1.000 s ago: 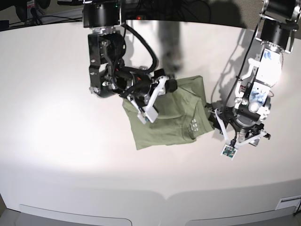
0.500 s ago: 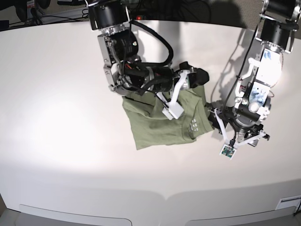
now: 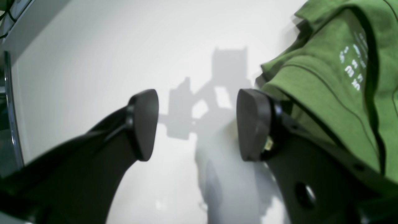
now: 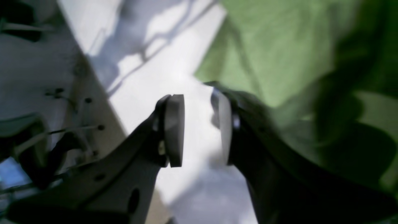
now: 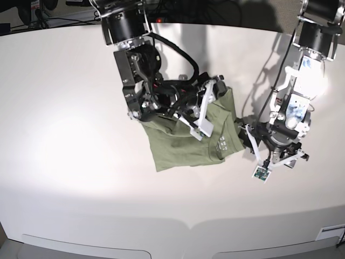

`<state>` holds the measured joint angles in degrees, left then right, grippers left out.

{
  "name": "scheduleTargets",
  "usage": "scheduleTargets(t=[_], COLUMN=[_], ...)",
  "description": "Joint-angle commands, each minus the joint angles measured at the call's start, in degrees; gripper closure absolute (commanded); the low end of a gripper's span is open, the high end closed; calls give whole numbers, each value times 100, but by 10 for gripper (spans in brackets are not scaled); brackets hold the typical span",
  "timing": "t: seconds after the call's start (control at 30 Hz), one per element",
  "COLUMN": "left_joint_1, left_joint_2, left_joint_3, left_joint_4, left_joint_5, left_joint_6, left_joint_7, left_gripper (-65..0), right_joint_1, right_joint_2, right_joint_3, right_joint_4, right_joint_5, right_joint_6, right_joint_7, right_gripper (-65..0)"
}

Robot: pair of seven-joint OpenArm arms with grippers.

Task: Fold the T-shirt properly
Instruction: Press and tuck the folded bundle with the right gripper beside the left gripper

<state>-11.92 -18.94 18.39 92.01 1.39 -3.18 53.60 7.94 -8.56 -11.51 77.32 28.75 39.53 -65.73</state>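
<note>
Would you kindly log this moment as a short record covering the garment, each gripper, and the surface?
garment: T-shirt, green, partly folded, wrinkled, flat on the table
label: white print showing at the neck
left gripper: open, empty, beside the shirt's edge
right gripper: jaws apart, nothing between them, over the shirt's edge
surface: white table

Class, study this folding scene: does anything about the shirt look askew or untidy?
Yes. The T-shirt lies in a rumpled, lopsided bundle on the table, with slanted edges and its white neck print showing. Neither gripper holds it.
</note>
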Motion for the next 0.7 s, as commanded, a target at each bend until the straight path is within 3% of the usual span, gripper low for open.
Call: scheduleTargets(t=[0.0,0.17,0.3,0.5,0.57,0.67], left_joint_1=[-127,-129,-129,-140,-144,-142], left_joint_2=[-28,-28,-31,-31,-33,-31], left_joint_3=[-35,-35,-35,-35,-35,-35], left_joint_4=[116,116,116,116,116,116], left_joint_5=[-50,-164,-164,-144,-144,-146], left_joint_6=[15,11,-55,-114,-114,-114], left_joint_7=[-96,-247,-267,-267,-264,-262], left_gripper=[-387,-387,-386,-386,-386,-387], right_joint_1=[127,260,767,1429,1541,1602], right_joint_2=[-44,-44,-44,-44,-44,-44], right_joint_3=[-2,-4,-4,9,70,297], right_joint_4=[107,107,109,109,109,109], right_joint_5=[-9,-35,511,581,551,-24], right_joint_6=[47,47,47,47,47,47], right_joint_7=[127,409,267,120,116,129], right_gripper=[-195,-195,-195,-195,-195,-195])
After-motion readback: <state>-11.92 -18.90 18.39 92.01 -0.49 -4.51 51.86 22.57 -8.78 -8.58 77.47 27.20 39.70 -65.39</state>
